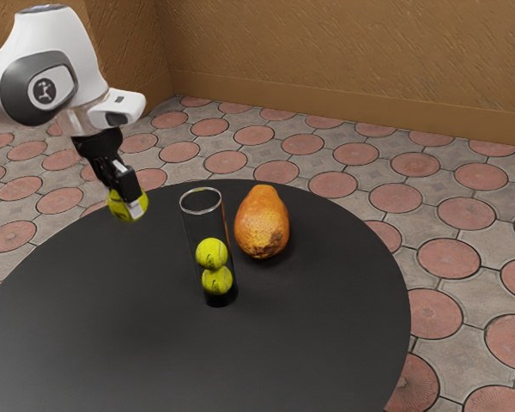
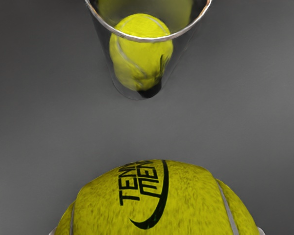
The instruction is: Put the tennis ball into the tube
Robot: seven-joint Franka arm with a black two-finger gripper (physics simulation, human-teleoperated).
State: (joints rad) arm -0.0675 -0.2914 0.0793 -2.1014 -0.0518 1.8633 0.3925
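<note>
Black tabletop point(image 1: 112, 326) below, ball point(image 1: 120, 207) between fingers point(image 1: 138, 206)

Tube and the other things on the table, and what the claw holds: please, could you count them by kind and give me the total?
Balls: 3
Tube: 1
Fruit: 1
Total: 5

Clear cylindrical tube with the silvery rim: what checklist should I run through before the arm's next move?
1. Fuzzy yellow tennis ball between both fingers of the black gripper: ok.
2. Transparent tube upright on the black table: ok.
3. Tube mouth uncovered: ok.
4. Room above the two yellow balls inside: ok, seemingly enough for one more.
5. Held ball over the mouth: not ok, off to one side.
6. Held ball higher than the rim: cannot tell.
</note>
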